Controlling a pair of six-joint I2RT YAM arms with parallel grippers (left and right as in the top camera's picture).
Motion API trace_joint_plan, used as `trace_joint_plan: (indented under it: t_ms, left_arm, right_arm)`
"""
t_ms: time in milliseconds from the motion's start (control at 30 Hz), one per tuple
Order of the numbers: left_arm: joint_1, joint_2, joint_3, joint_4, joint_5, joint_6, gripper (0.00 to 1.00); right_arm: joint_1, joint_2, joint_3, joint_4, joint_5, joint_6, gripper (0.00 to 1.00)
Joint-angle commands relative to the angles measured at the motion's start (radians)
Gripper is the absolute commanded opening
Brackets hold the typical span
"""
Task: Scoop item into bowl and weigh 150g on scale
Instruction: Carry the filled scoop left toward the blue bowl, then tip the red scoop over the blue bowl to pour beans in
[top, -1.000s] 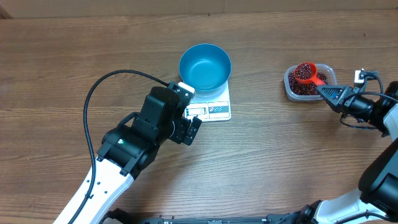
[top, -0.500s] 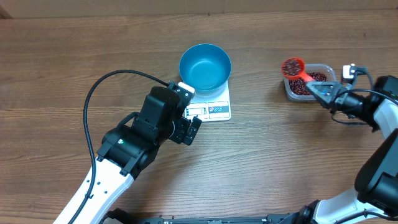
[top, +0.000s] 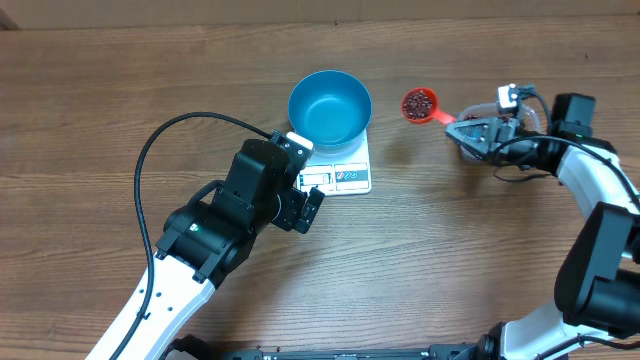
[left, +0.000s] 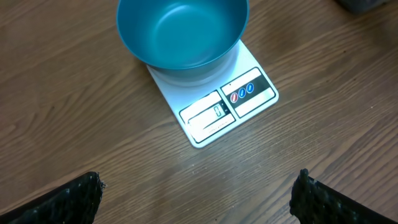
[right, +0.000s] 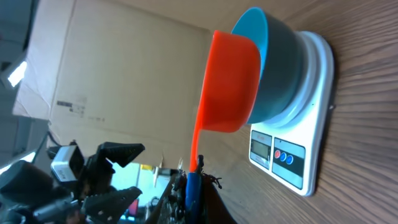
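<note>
Scoop (top: 432, 111) of beans (top: 419, 102) carried nearer bowl (top: 330, 107), right tool (top: 462, 125) gripping it

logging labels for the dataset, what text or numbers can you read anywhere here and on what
scale display: one small digit, possibly "0", too small to be sure.
scale buttons: three round coloured icons, no legible words.
cardboard box: dark printed label, too blurred to read.
bowl and scoop: no markings seen.
</note>
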Motion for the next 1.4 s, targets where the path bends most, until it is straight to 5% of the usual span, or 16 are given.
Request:
trace_joint_plan:
  t_ms: [0, 233, 733, 1367]
  left_arm:
    - [-0.006, 0.006, -0.006, 0.003, -0.009, -0.010, 0.99]
    - [-0.006, 0.006, -0.006, 0.003, -0.009, -0.010, 0.99]
    - [-0.006, 0.006, -0.006, 0.003, -0.009, -0.010, 1.00]
    - [-0.006, 0.006, -0.006, 0.003, -0.009, -0.010, 1.00]
  right_arm:
    - [0.061, 0.005, -0.005, 0.070, 0.017, 0.126, 0.04]
    - [0.181, 0.005, -0.005, 0.281, 0.114, 0.299, 0.04]
    - [0.347, 0.005, -0.005, 0.514, 0.367, 0.343, 0.04]
    - [0.402, 0.005, -0.005, 0.542, 0.507, -0.055, 0.04]
